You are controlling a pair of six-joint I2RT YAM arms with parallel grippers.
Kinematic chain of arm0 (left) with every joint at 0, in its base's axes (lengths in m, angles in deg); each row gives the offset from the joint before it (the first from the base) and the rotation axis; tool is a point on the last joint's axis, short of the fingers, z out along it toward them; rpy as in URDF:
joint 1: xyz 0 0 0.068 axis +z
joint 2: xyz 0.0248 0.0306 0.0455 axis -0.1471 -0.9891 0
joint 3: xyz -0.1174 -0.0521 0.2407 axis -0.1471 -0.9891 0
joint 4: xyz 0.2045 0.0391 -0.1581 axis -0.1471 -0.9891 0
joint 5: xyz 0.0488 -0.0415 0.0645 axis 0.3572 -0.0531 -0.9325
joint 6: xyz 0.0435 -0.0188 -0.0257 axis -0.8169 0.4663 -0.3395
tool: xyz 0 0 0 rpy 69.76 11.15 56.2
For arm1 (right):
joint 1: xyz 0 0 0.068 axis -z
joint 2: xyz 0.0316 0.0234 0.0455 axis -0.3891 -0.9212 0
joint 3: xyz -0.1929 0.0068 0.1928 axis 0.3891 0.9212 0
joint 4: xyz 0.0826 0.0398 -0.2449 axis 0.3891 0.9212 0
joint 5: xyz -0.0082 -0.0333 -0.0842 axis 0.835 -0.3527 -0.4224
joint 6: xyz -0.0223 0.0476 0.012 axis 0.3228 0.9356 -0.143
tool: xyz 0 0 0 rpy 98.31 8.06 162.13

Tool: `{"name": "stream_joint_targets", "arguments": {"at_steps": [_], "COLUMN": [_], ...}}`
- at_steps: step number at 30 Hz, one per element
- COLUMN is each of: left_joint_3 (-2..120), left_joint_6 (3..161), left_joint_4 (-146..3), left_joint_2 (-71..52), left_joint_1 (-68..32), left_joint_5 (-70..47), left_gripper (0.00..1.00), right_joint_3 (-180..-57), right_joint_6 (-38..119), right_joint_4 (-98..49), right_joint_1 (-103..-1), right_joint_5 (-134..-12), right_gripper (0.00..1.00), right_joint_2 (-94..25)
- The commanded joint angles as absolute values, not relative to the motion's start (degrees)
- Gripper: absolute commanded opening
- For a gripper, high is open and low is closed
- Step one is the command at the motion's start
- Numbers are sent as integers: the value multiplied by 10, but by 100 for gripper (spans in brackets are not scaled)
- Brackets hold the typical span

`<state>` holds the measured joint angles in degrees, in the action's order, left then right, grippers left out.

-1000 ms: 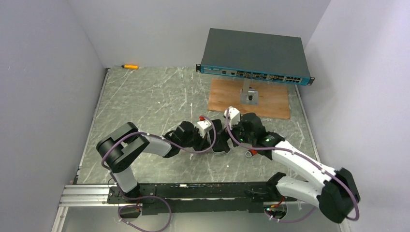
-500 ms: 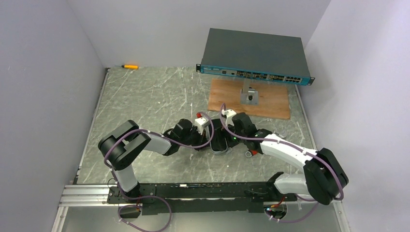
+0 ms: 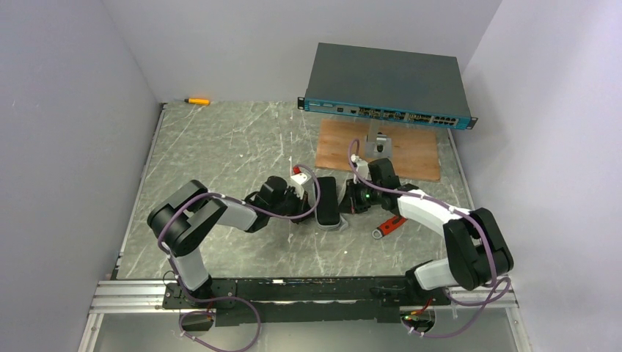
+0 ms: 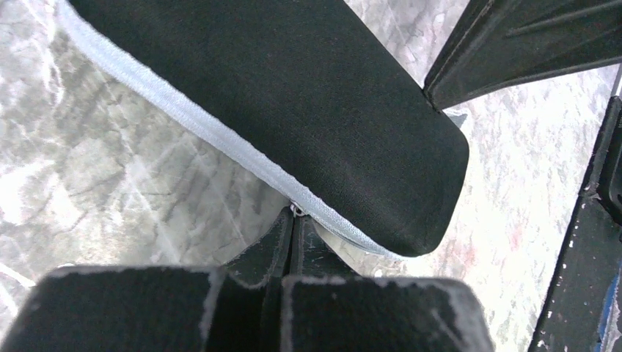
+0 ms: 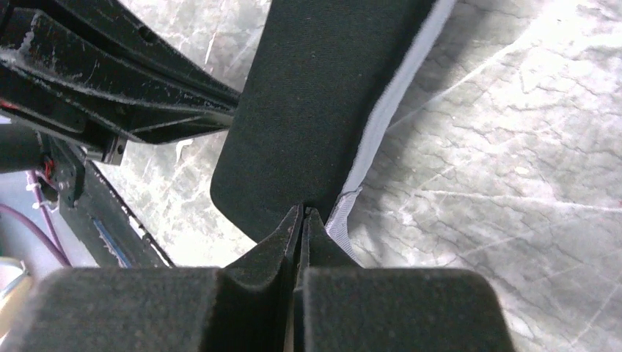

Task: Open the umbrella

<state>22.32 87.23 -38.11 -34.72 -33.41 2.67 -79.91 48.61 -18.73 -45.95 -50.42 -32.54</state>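
Note:
The umbrella (image 3: 328,202) lies mid-table as a flat black oblong bundle with a pale grey zip-like edge (image 4: 220,143). My left gripper (image 3: 311,208) comes at it from the left. It is shut (image 4: 293,213) on that pale edge, with a small metal ring at its tips. My right gripper (image 3: 345,203) comes from the right and is shut (image 5: 303,211) on the rim of the black end (image 5: 308,110), beside the tail of the pale edge (image 5: 345,213). No shaft, handle or open canopy shows.
A dark grey box with a teal front (image 3: 387,81) stands at the back. A wooden board (image 3: 414,154) with a small metal bracket (image 3: 379,147) lies before it. A red-handled tool (image 3: 389,224) lies under the right forearm. An orange pen (image 3: 196,100) is at the far left.
The right gripper, open a second ago, has closed at the bundle's end as the right arm swung in towards the back. The bundle now lies more upright in the top view. The left grip is unchanged.

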Motion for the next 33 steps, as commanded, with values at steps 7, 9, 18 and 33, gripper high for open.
{"name": "stream_joint_targets", "arguments": {"at_steps": [7,9,18,33], "left_joint_3": [222,229,251,245], "left_joint_6": [864,874,911,927], "left_joint_4": [-362,-363,-356,-367], "left_joint_2": [-330,-337,-366,-346], "left_joint_1": [-334,-335,-341,-316], "left_joint_5": [33,33,56,59], "left_gripper": [0,0,0,0], "right_joint_3": [-847,-846,-815,-774], "right_joint_6": [472,491,563,476], "right_joint_4": [-124,-120,-171,-205], "right_joint_1": [-459,-475,-543,-537], "right_joint_5": [-527,-565,-643,-631], "right_gripper": [98,100,100,33], "right_joint_2": [-322,-299,-289,-332]}}
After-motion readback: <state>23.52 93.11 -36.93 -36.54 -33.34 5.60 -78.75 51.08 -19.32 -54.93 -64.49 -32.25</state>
